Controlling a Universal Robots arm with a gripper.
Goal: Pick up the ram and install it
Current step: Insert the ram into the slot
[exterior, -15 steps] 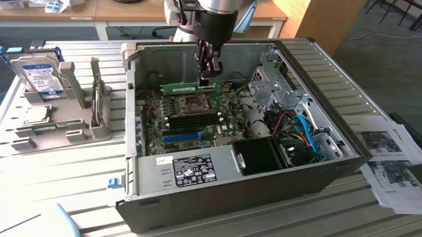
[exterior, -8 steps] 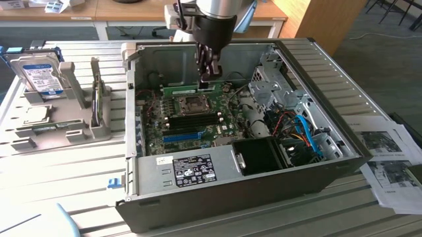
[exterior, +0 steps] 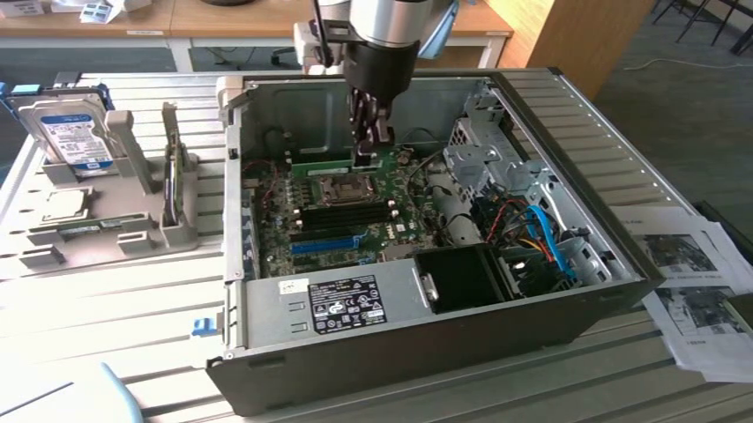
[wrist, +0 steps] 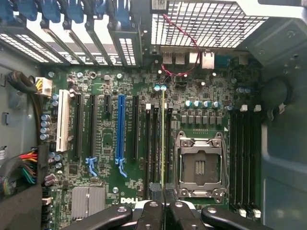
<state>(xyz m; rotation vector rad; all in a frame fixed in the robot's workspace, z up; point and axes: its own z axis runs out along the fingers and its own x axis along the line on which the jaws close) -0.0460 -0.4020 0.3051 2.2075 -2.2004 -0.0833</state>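
Note:
My gripper (exterior: 374, 152) reaches down into the open computer case (exterior: 588, 141), over the far part of the motherboard (exterior: 353, 220). It is shut on the ram (exterior: 333, 164), a thin green stick held level just above the board. In the wrist view the ram (wrist: 163, 139) appears edge-on as a thin yellow-green line rising from between my gripper's (wrist: 163, 205) fingers. It lies along the black memory slots (wrist: 154, 143) beside the CPU socket (wrist: 200, 165). I cannot tell whether its lower edge touches a slot.
More black memory slots (wrist: 244, 153) run on the socket's other side. A long blue slot (wrist: 120, 129) and a white slot (wrist: 62, 124) lie further off. Drive cage (exterior: 488, 150) and cables (exterior: 535, 233) crowd the case's right. A hard drive (exterior: 73, 132) stands on a grey rack; papers (exterior: 694, 273) lie outside.

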